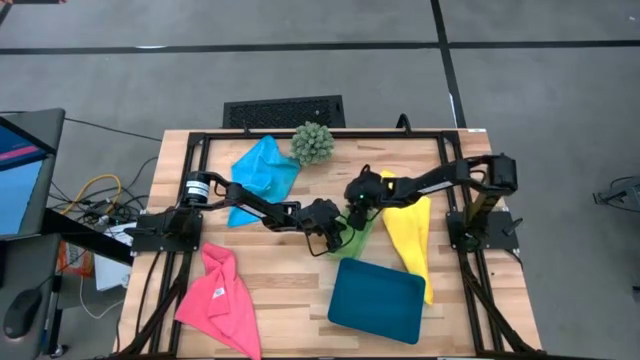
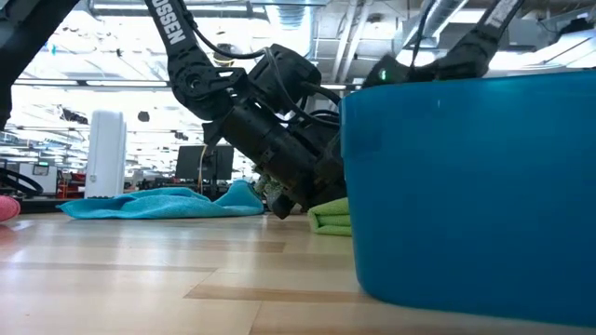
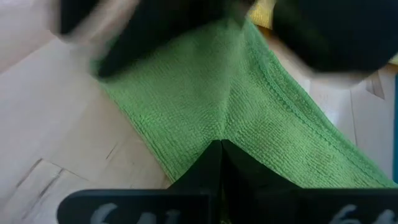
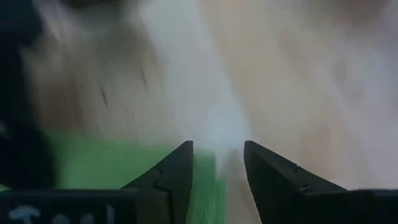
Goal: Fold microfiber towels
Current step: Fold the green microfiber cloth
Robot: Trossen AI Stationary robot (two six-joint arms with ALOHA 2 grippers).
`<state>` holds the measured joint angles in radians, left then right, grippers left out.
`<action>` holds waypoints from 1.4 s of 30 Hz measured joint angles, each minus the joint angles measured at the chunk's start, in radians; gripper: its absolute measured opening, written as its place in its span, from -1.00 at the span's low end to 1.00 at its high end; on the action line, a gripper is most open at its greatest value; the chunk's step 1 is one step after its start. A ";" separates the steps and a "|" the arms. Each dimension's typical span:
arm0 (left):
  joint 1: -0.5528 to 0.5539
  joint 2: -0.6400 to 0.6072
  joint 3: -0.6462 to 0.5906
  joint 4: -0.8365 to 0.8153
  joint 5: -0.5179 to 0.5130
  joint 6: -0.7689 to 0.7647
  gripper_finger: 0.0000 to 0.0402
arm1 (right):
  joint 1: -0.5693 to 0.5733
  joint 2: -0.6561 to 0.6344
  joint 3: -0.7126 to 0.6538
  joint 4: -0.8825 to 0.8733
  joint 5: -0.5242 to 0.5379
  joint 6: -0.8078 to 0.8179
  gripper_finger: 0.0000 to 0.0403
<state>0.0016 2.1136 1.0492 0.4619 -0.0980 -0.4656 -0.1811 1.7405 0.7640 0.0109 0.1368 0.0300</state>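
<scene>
the dark teal tray (image 2: pixel 475 186) sits nearest, at the surface's (image 1: pixel 290 280) near edge. just beyond it lies the lime green towel (image 1: pixel 352 238), mid-surface, with both arms meeting over it. the left tool (image 1: pixel 330 235) is pinched shut on the green cloth's edge; the right tool (image 1: pixel 357 200) hovers at its far side, fingers (image 4: pixel 177 177) parted, holding nothing. the yellow towel (image 1: pixel 412 240) lies right, the blue towel (image 1: pixel 262 168) far left by the spiky plant (image 1: pixel 312 143), the pink towel (image 1: pixel 220 295) near left. to fold well, i'd want the pinched edge carried level across and laid square on the opposite edge.
</scene>
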 joint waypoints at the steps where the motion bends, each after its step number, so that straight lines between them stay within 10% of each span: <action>1: 0.000 0.000 0.000 -0.002 -0.001 0.000 -1.00 | -0.003 0.010 0.003 -0.002 0.015 0.013 -0.17; 14: -0.009 0.000 0.001 -0.017 -0.015 -0.004 -1.00 | -0.062 -0.116 0.000 -0.280 0.323 0.126 -0.17; 25: -0.015 0.000 0.001 -0.017 -0.038 -0.005 -1.00 | 0.029 -0.262 0.001 -0.263 0.052 0.116 -0.17; 42: -0.014 0.000 0.001 -0.024 -0.034 -0.009 -1.00 | 0.231 -0.144 -0.008 -0.693 0.314 0.376 -0.17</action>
<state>-0.0124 2.1139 1.0500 0.4376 -0.1315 -0.4746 0.0497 1.5962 0.7556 -0.6822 0.4506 0.4065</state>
